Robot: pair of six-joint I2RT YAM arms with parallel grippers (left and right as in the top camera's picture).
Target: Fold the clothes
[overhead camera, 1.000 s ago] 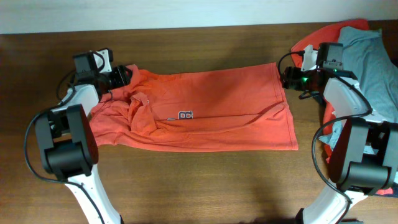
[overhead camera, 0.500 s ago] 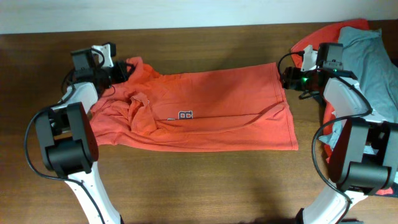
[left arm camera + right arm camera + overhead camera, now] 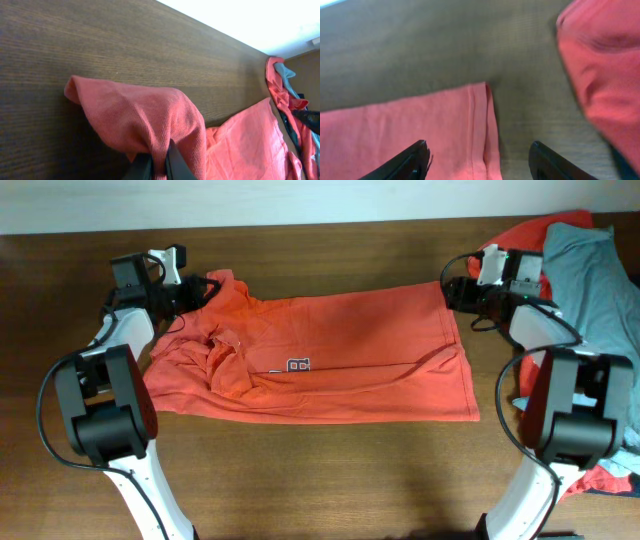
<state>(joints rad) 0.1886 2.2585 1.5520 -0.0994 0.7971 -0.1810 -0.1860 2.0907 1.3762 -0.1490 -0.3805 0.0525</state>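
Note:
An orange-red T-shirt (image 3: 350, 345) with a small dark chest print (image 3: 297, 365) lies spread across the table, rumpled at its left end. My left gripper (image 3: 200, 288) is shut on the shirt's far-left shoulder. In the left wrist view a fold of the orange-red cloth (image 3: 135, 112) is pinched between the dark fingertips of my left gripper (image 3: 159, 162). My right gripper (image 3: 452, 292) is open at the shirt's far-right corner. In the right wrist view the hemmed corner (image 3: 477, 115) lies flat between the wide-apart jaws of my right gripper (image 3: 479, 152), untouched.
A pile of clothes sits at the far right: an orange-red garment (image 3: 520, 235) under a light grey-blue T-shirt (image 3: 600, 280). That orange-red cloth (image 3: 600, 75) shows just right of my right gripper. The table's back edge meets a white wall (image 3: 300, 200).
My left gripper has shut on the shirt's shoulder and drawn it up and back. My right gripper has shifted toward the wall, to the shirt's far-right corner, still open.

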